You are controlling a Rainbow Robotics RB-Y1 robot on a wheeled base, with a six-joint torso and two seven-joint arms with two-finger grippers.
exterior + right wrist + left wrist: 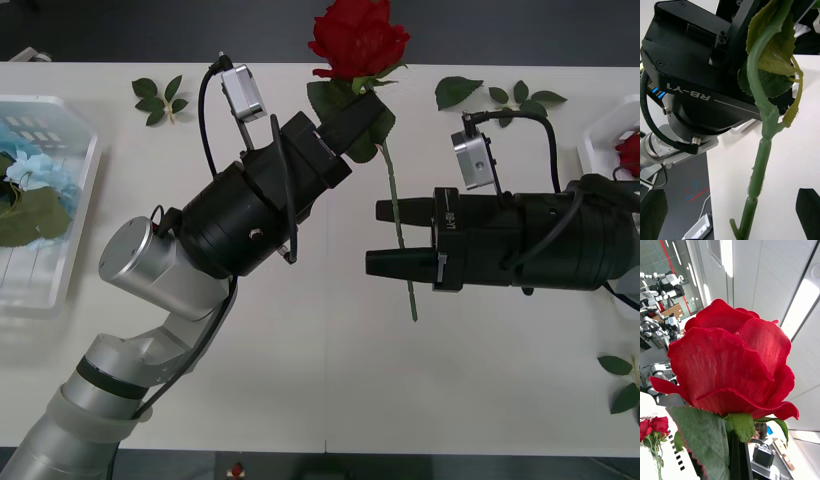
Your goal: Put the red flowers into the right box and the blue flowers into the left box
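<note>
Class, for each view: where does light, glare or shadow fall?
Front view: even light, scarcely any shadow on the table; left gripper holds the rose, right gripper open around its stem. Left wrist view: bright ceiling strips glare behind the bloom. Right wrist view: white table glares behind the stem; the left gripper looks dark.

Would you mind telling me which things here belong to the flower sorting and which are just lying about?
Belonging to the job:
- red rose, held by the left gripper
- right gripper, open around its stem
- blue flowers in the left box
- right box, red flowers inside

Lying about:
- loose leaf sprigs on the table
</note>
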